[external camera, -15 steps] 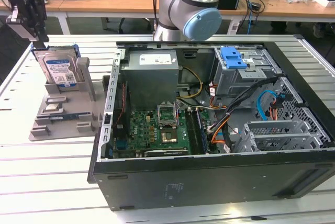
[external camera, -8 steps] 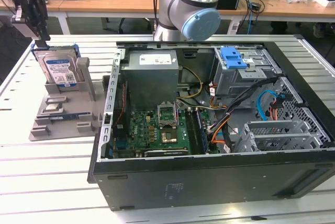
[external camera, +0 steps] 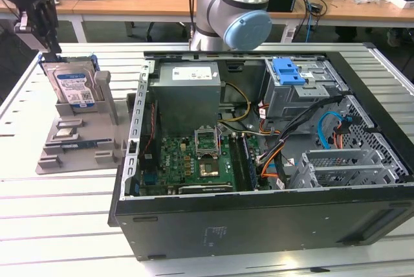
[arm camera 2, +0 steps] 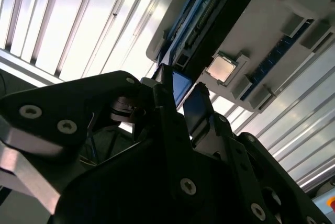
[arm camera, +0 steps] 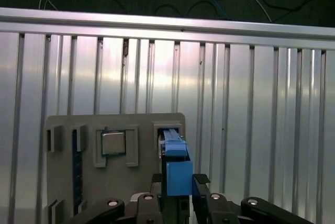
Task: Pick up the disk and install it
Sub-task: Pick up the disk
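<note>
Exterior view: the disk [external camera: 75, 87] stands on end, long axis vertical, fingers [external camera: 49, 39] apart astride its top.

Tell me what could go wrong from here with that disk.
The tool meets only the narrow blue edge of the disk, which stands upright in a grey holder; a skewed lift might jam it or drag the holder. A chip lies in the pocket beside it and could be jolted out. Cables cross the open computer case and may snag the disk.
</note>
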`<state>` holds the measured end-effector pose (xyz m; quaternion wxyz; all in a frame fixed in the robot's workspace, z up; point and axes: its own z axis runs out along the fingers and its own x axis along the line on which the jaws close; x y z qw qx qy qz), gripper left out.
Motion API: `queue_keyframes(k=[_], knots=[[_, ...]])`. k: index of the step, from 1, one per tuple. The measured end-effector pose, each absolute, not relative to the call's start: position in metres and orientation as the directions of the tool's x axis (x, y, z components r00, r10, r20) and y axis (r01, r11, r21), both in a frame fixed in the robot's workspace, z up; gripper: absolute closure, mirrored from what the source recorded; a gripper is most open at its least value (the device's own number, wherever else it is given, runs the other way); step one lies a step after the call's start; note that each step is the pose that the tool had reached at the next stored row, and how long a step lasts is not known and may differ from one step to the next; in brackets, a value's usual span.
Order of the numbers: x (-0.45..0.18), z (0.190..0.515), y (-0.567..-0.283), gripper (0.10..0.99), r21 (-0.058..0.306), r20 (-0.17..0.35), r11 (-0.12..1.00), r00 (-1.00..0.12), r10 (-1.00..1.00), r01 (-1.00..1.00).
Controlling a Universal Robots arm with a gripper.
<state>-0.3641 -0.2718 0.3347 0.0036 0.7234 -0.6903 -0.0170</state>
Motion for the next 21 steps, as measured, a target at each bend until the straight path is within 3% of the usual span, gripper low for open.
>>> queue_keyframes(k=[16,18,21], knots=[[-0.3650,0.3256,-0.2701,0.725,0.029,-0.003,-0.047,0.047,-0.999,-0.998],[-0.3650,0.3255,-0.2702,0.655,0.029,-0.002,-0.047,0.047,-0.999,-0.998],[-0.3650,0.3258,-0.2699,0.655,0.030,-0.002,-0.046,0.046,-0.999,-0.998]])
